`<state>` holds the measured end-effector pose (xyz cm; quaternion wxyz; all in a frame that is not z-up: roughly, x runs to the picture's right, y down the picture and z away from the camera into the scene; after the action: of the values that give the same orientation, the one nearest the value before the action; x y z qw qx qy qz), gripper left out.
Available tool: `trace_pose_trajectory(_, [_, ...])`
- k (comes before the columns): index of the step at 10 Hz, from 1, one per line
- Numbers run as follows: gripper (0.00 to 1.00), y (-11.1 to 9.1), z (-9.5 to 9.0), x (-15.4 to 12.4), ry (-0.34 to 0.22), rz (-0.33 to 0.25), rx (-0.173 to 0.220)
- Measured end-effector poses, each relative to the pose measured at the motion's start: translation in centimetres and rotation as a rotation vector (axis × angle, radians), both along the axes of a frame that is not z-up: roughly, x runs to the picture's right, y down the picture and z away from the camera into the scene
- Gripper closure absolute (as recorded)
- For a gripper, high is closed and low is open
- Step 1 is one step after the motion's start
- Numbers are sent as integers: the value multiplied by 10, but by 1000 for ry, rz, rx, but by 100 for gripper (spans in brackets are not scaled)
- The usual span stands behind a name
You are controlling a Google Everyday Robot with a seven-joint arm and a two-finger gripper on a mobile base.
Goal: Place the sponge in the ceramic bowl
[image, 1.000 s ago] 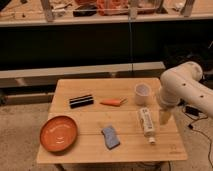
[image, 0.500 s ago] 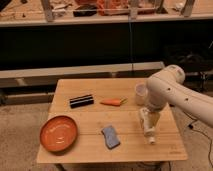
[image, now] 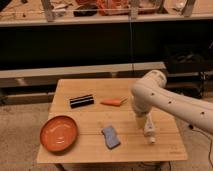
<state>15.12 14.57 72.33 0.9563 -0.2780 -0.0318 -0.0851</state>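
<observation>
The sponge [image: 110,136] lies flat on the table [image: 87,120], near the front edge. It is between the ceramic bowl [image: 59,133] and the end effector [image: 149,136], and it touches neither of them. It is not in the bowl, and the inside of the bowl shows only its glossy orange-red surface.

The end effector hangs well above the wood and points down, just beside the sponge on the side away from the bowl. Its fingers are apart and hold nothing. I think it is placed there so that it can move sideways over the sponge and take it from above.

The long axis of the sponge runs mostly from the far side of the table to the near side, and the near end leans a little away from the bowl. The fingers would probably close best across its short width.
</observation>
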Motion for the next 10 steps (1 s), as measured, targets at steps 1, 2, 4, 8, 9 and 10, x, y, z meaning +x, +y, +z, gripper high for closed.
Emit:
trace_pose_trajectory(1, [20, 7, 4, -6, -16, -8, -3])
trace_pose_trajectory(2, [20, 17, 9, -15, -43, -26, -5])
trace_pose_trajectory(4, [20, 31, 16, -31, -89, -63, -13])
trace_pose_trajectory(8, [20, 54, 24, -41, -158, -129, -47])
trace_pose_trajectory(9, [20, 57, 24, -44, -168, -135, -52])
trace_pose_trajectory(10, [20, 62, 24, -43, -186, -160, -60])
